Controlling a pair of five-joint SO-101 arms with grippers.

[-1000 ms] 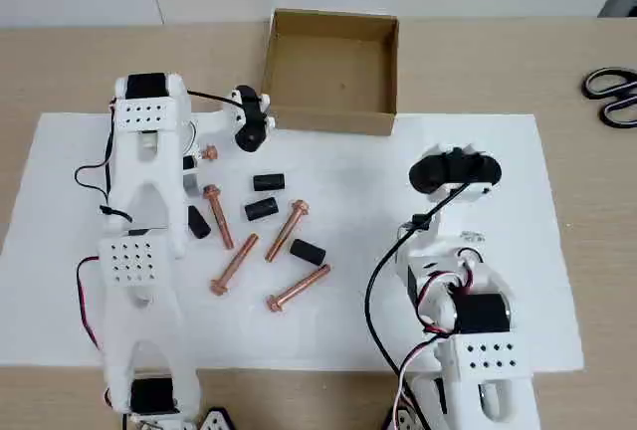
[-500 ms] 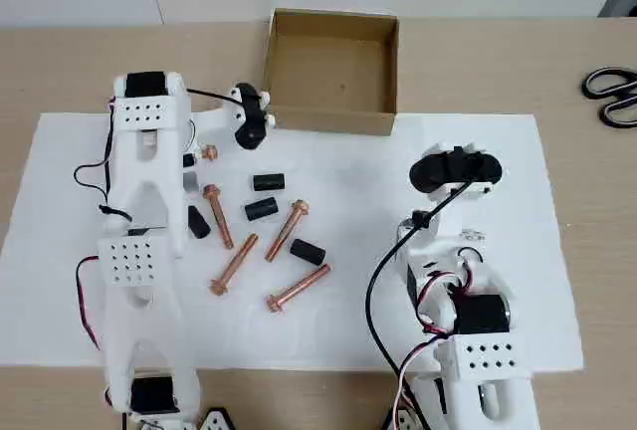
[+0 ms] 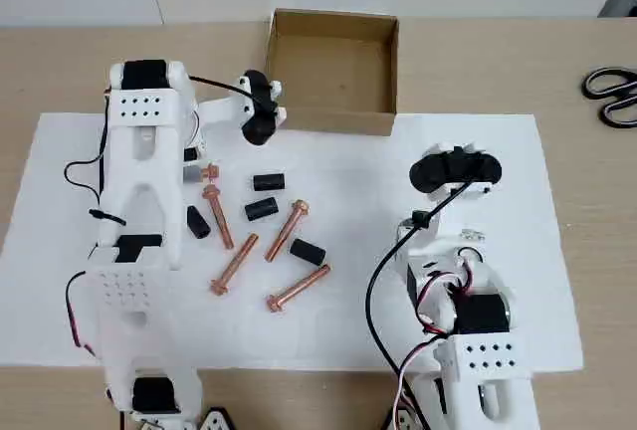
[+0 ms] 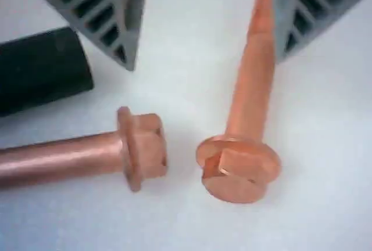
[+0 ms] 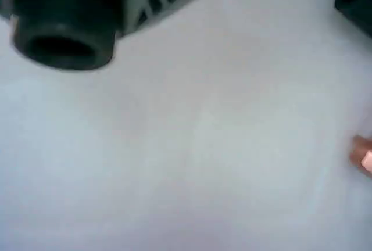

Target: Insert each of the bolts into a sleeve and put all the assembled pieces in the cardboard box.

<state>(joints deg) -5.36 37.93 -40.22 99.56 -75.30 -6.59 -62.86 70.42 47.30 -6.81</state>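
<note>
Several copper bolts point(image 3: 234, 264) and black sleeves point(image 3: 261, 208) lie scattered on the white paper, in front of the cardboard box point(image 3: 333, 121). My left gripper point(image 4: 203, 59) is open just above the paper. One bolt point(image 4: 244, 146) lies with its shaft against one finger, a second bolt point(image 4: 75, 158) lies beside it, and a sleeve point(image 4: 40, 71) sits by the other finger. In the high view this gripper point(image 3: 194, 163) is under the left arm, by a bolt head point(image 3: 209, 171). My right gripper point(image 3: 454, 173) hovers at the paper's right side, shut on a black sleeve point(image 5: 64, 36).
Scissors point(image 3: 609, 95) lie on the table at the far right. The box is open on top, with nothing in it. Bare white paper point(image 3: 358, 181) lies between the parts and the right arm. Another sleeve point(image 5: 356, 1) sits farther off in the right wrist view.
The left arm has shifted slightly toward the far side, and its wrist camera now sits closer to the box. The bolt head beside it now lies nearer the other bolt. The right arm has kept still.
</note>
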